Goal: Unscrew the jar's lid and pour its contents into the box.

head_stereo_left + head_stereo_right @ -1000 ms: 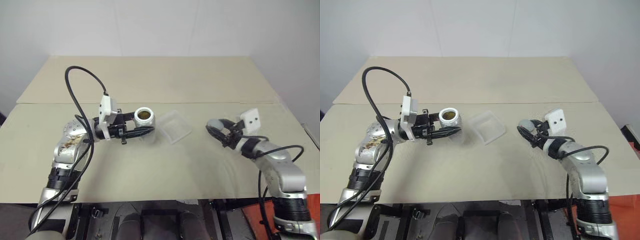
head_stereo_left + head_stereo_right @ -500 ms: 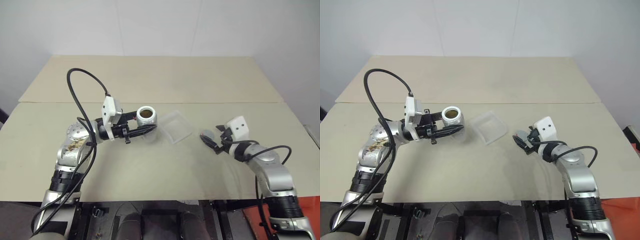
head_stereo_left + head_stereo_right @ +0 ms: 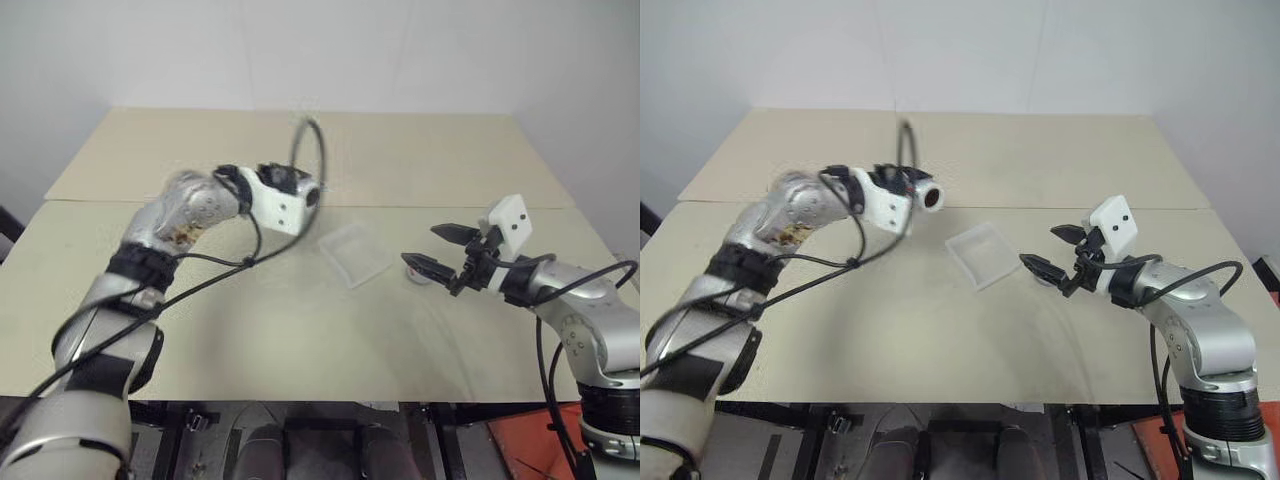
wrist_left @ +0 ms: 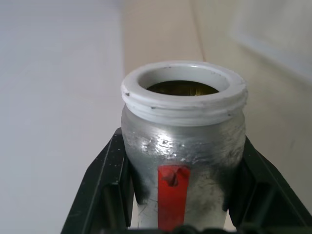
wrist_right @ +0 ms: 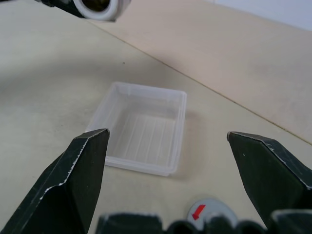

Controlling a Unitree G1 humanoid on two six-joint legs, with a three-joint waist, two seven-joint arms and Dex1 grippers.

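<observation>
Lid (image 5: pixel 204 213) is off and lies on the table just beside the box (image 3: pixel 982 254); pouring is in hand. Left gripper (image 4: pixel 183 195) clamps the open jar (image 4: pixel 183 165), raised, mouth toward the box; next, carry it over the box and tip. Right gripper (image 3: pixel 437 250) is wide, empty, above the lid.

Small round grey lid (image 5: pixel 208 216) with a red arrow mark is partly hidden behind the right gripper's base.
</observation>
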